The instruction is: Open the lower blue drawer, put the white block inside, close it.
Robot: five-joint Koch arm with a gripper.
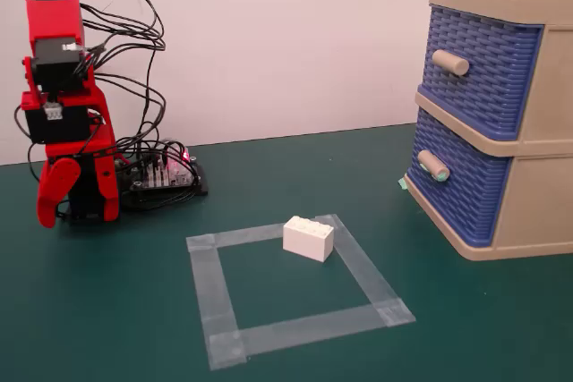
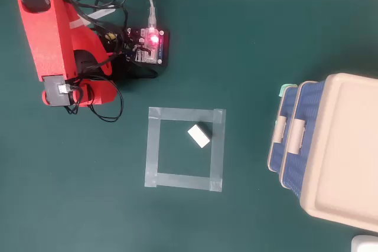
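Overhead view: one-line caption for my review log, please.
Red arm folded at rest, white block inside the taped square, both drawers of the beige cabinet closed.

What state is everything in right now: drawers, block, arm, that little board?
Lower drawer: shut.
Upper drawer: shut.
White block: lying inside the tape square, untouched.
Arm: folded, away from the block.
Gripper: state unclear.
Board: red light on.

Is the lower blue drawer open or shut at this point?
Shut. In the fixed view the lower blue drawer sits flush in the beige cabinet frame, no further out than the upper drawer.
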